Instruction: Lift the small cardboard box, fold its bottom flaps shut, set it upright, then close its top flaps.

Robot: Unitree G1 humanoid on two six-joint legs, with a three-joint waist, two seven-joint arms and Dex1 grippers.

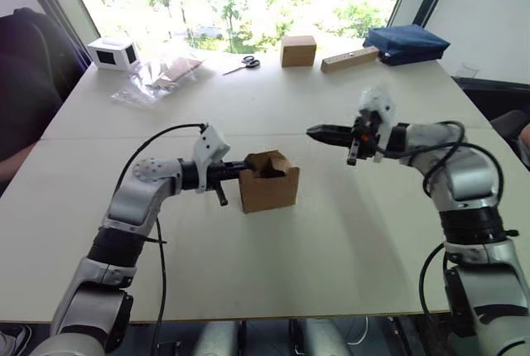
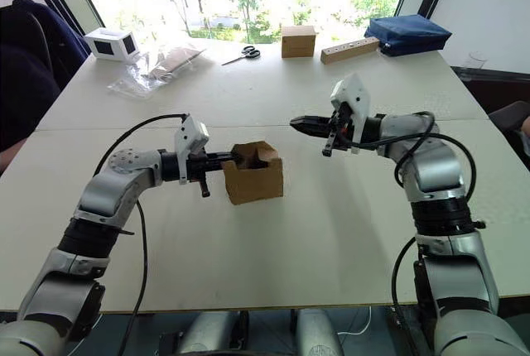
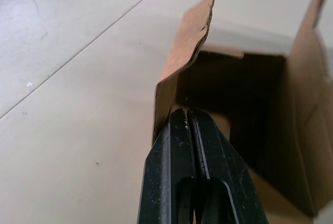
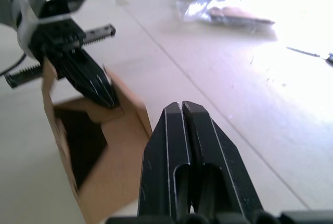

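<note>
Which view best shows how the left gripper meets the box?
The left wrist view: the shut left gripper presses the small cardboard box at its rim, beside an upright flap. Both eye views show this from farther off; the right wrist view shows it from opposite.

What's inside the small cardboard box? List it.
The small cardboard box stands open-topped. The shut left gripper pokes in over its rim. Below that the interior is dark, so any contents cannot be seen.

Silver arms, black cables, black pincers
</note>
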